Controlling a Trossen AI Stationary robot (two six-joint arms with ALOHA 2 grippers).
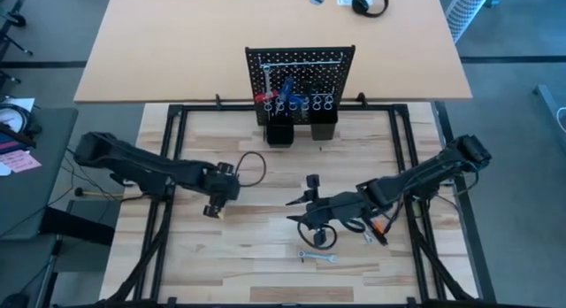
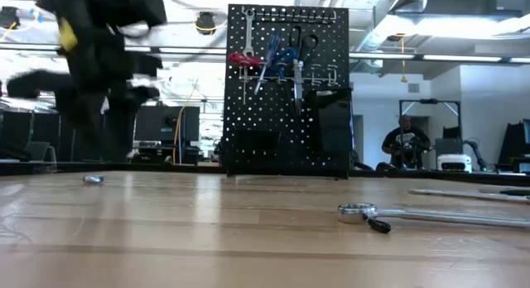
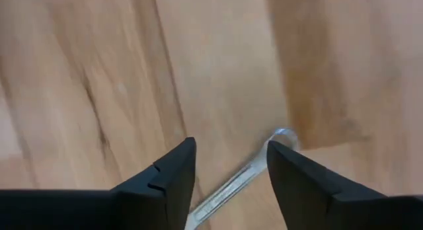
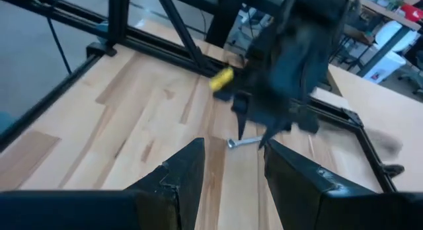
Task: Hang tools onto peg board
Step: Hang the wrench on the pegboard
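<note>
We saw the left gripper (image 3: 228, 174) fingers spread above a shiny slim wrench (image 3: 241, 184) on grainy wood table (image 1: 256, 255), right gripper (image 4: 231, 167) spread too, the peg board (image 2: 287, 89) tools only clear down low

Peg board (image 1: 301, 65) stands upright at the table's far edge, black perforated panel, two black cups (image 1: 301, 131) at its base. Already hanging on it: silver wrench (image 2: 249, 36), red-handled tool (image 2: 241, 58), blue-handled tools (image 2: 277, 56), black scissors (image 2: 302, 48). Still flat on the table: small silver wrench (image 3: 248, 177) on the left side, silver wrench (image 1: 317, 256) near the front edge, orange-and-black tool (image 1: 378, 227) on the right side, partly hidden.
</note>
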